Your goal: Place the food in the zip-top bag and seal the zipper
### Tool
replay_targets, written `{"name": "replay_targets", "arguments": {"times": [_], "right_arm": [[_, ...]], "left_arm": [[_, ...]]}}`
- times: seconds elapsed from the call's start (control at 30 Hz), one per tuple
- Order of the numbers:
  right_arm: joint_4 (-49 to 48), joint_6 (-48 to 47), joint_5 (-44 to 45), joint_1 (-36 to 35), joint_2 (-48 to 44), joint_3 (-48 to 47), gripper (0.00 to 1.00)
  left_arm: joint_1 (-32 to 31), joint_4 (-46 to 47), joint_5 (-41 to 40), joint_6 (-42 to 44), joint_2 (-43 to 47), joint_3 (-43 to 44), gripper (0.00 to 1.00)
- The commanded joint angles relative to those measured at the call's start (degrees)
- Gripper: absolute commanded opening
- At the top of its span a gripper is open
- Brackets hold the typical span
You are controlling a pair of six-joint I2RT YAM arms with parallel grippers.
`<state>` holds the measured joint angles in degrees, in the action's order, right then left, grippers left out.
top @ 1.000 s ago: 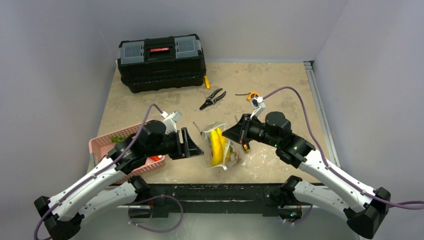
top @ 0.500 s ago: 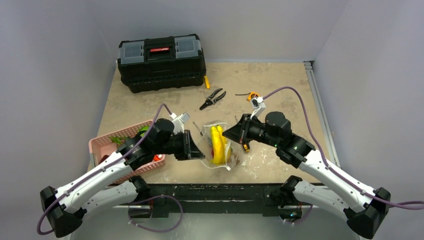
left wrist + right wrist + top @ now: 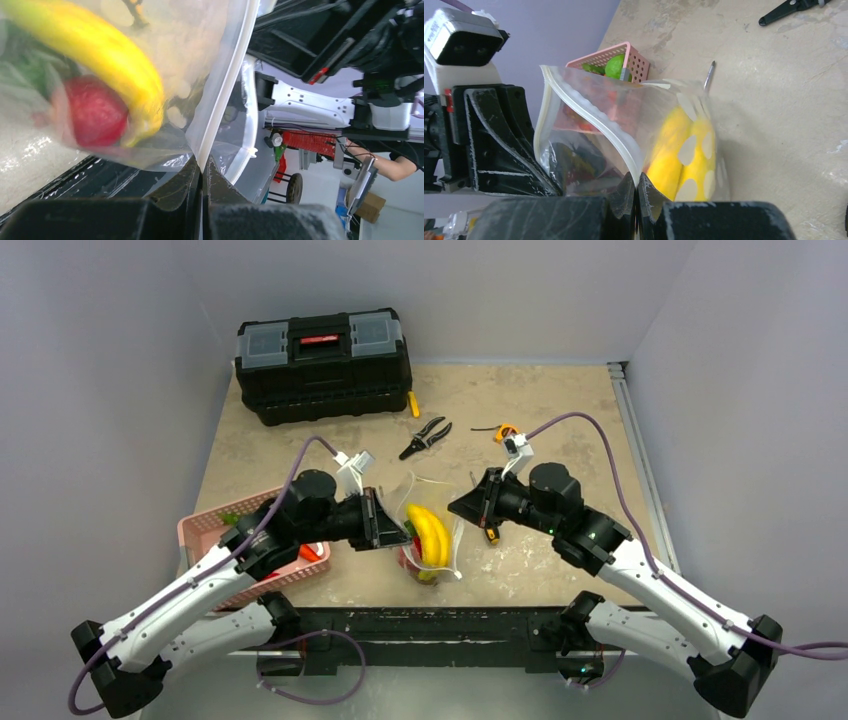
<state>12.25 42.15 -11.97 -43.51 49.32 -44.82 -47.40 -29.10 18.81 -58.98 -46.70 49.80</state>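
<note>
Arms angled inward toward the zip-top bag (image 3: 432,540) at the counter's (image 3: 560,410) 6 o'clock: left gripper (image 3: 202,167) at its 9, right gripper (image 3: 636,182) at its 3, both jaws clamped on the zipper (image 3: 589,112), banana (image 3: 430,528) inside.

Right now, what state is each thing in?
zip-top bag, held by both pincers, mouth unsealed
banana, inside the bag
red round fruit, inside the bag
left pincer, shut on the zipper
right pincer, shut on the zipper
green pepper, in the pink basket
toolbox, lid closed
</note>
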Motion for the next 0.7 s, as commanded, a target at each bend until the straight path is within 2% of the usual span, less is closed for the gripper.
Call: {"name": "replay_targets", "arguments": {"times": [0.0, 0.17, 0.33, 0.37, 0.47, 0.67], "right_arm": [[-1.02, -1.66, 1.96, -0.18, -0.21, -1.62, 0.00], [-1.22, -1.46, 1.37, -0.16, 0.06, -1.15, 0.00], [0.28, -2.34, 2.15, -0.17, -0.40, -3.05, 0.00], [0.40, -2.40, 2.27, -0.13, -0.64, -3.28, 0.00], [0.47, -2.34, 2.83, -0.18, -1.47, -3.07, 0.00], [0.79, -2.22, 3.35, -0.17, -2.38, -1.95, 0.00]], "left_arm": [[-0.24, 1.56, -0.22, -0.55, 0.28, -2.77, 0.00], [-0.25, 3.14, 0.39, -1.05, 1.89, -1.83, 0.00], [-0.23, 0.34, -0.67, 1.13, 0.81, 0.63, 0.01], [-0.20, -0.31, -0.70, 1.41, 0.55, 0.80, 0.07], [-0.15, -2.88, -1.07, 3.11, 0.47, 1.52, 0.31], [-0.15, -13.16, -10.43, 10.30, 5.93, 4.52, 0.62]]}}
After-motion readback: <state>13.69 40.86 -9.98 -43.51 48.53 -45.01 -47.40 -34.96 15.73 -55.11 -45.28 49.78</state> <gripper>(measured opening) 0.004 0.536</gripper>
